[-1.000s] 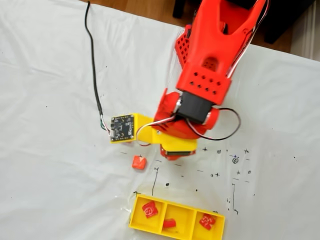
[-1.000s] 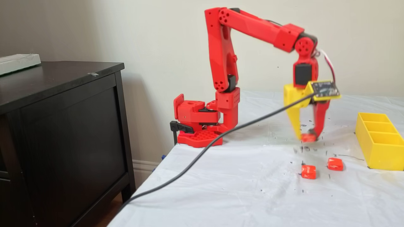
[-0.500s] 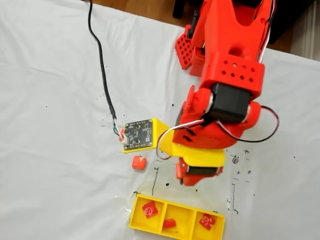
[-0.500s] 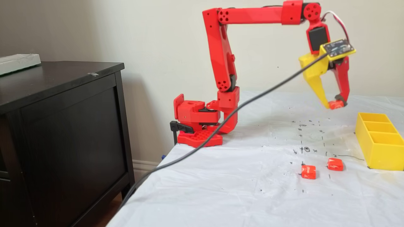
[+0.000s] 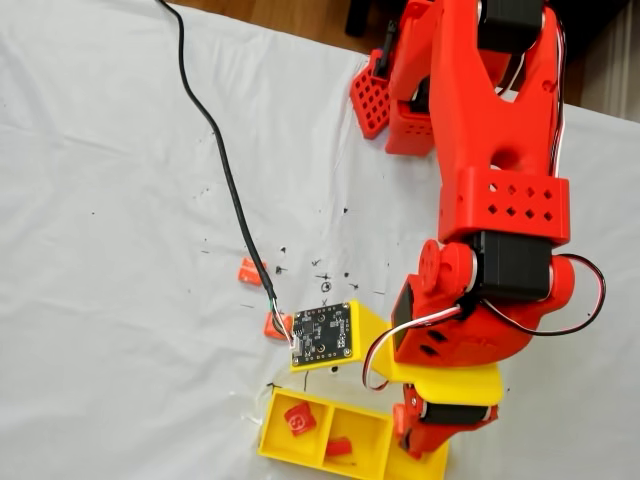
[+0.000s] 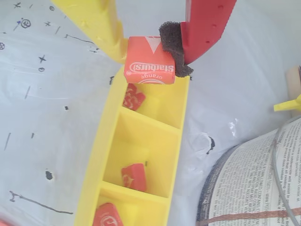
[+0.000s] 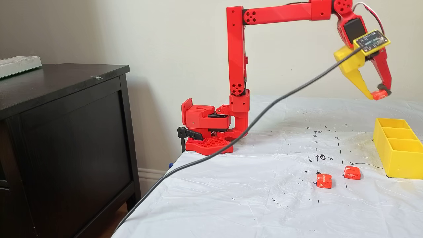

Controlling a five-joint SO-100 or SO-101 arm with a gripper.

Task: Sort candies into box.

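Right now your orange candy (image 6: 149, 67) sits pinched in the gripper (image 6: 151, 51), with the yellow finger (image 6: 96, 22) pressing one side and the dark foam pad on the red finger (image 6: 207, 23) pressing the other. In the wrist view it hangs in the air above the end compartment of the yellow box (image 6: 106, 141), and a deeper red candy (image 6: 133, 97) already lies in that compartment. You can see one more candy (image 6: 134, 176) in the middle compartment and another (image 6: 108, 216) in the compartment at the bottom edge of that view.

From the side, in a fixed view, the gripper (image 7: 376, 95) holds its candy (image 7: 378, 95) high, well above the box (image 7: 396, 155), which rests on the white cloth (image 7: 257, 198). Two loose candies lie on the cloth near the box, one (image 7: 324, 181) just beside the other (image 7: 352, 173), both well apart from the gripper.

Seen from above, in a fixed view, the box (image 5: 275, 440) is partly covered by the red arm (image 5: 500, 200). You also have a black cable (image 5: 215, 140) running across the cloth to the small circuit board (image 5: 322, 335) mounted on the gripper.
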